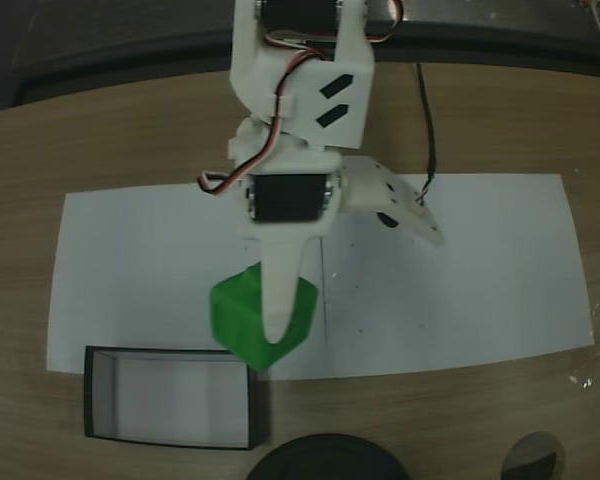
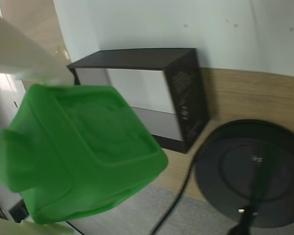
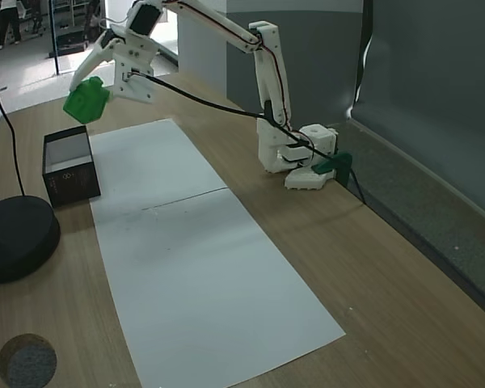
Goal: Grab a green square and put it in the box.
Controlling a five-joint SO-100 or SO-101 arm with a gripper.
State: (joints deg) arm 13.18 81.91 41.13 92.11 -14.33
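Your wooden surface (image 3: 323, 242) spreads under everything, and on it the long white paper sheet (image 3: 186, 267) runs back from below the claw toward the near edge in a fixed view. The white arm (image 3: 267, 73) rises from its base, which stands well apart from the claw on the far side of the paper, and reaches across to the upper left of that view.

The round black disc (image 2: 255, 176) sits low and to the right of the claw in the wrist view, resting on the surface just beside the box, with a black cable (image 2: 179, 196) curling along the wood next to it.

The box (image 1: 170, 395) stands on the wood at the paper's edge. In a fixed view from above it lies just below and to the left of the claw, close but not directly under it; in the wrist view its black wall and pale floor show beyond the held cube.

Your claw (image 1: 277, 335) is clamped on the green square (image 1: 260, 315), one white finger (image 1: 280, 290) crossing its top face in the view from above. The cube hangs tilted in the air between the fingers, off the surface, near the box's right end. In another fixed view you see the cube (image 3: 86, 101) raised above the box (image 3: 69, 166), clear of its rim.
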